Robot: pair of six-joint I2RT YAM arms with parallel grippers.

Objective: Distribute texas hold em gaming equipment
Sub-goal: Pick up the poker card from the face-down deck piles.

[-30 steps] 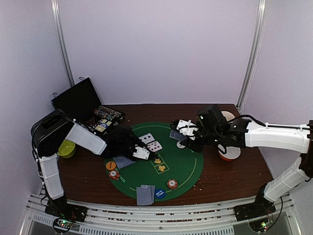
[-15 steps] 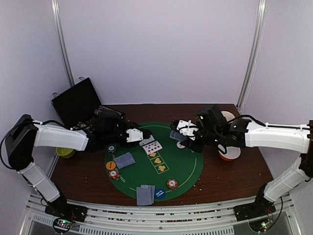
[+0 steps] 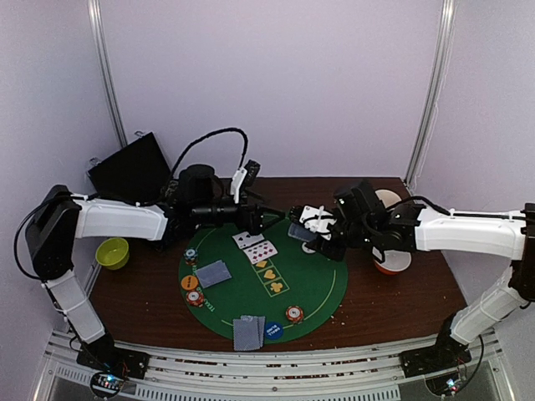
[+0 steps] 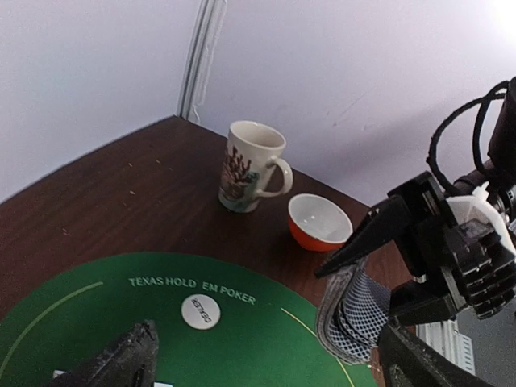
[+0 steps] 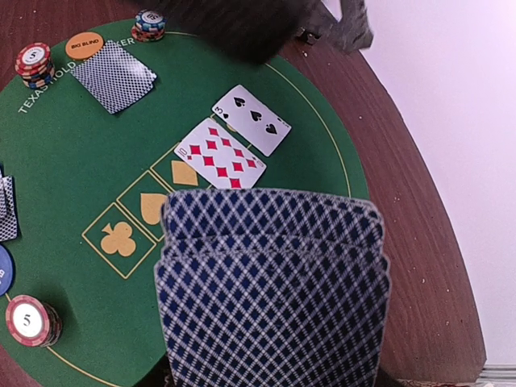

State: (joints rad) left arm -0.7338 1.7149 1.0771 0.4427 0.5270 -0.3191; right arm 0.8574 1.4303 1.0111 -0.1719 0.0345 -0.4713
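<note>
The left pincer [image 3: 256, 217] hangs over the far part of the round green mat [image 3: 318, 288], jaws spread wide with nothing between them. Straight ahead of it, close but apart, is the right pincer [image 3: 308, 229], clamped on a fan of lattice-backed cards [image 5: 270, 282] — the one thing standing in its way across the mat. Past the right pincer, on the brown worktop [image 3: 401, 301], stand a beige mug [image 4: 248, 165] and, just beside it, a red-and-white bowl [image 4: 320, 222]. Back along the left pincer's arm sit a black case [image 3: 132, 170] and a green bowl [image 3: 113, 252].

There are two face-up cards, the three of spades [image 5: 251, 119] and the ten of diamonds [image 5: 219, 155]. They lie side by side just below the left pincer and in front of the right pincer's fan.

There are two face-down piles. The left pile [image 3: 213, 272] lies nearer the arms than the left pincer, and the near pile [image 3: 248, 332] lies at the mat's near rim, well apart from both pincers. How many cards each holds I cannot tell.

There are three chip stacks. The teal stack [image 3: 191, 255] is beside the left pincer's arm. The red stack [image 3: 196, 296] and the rim stack [image 3: 293, 313] are farther off.

There are three discs. The orange disc [image 3: 190, 282] and the blue disc [image 3: 272, 330] are well apart from both pincers — the white disc [image 4: 200, 310] lies ahead of the left pincer, near the right pincer's cards.
</note>
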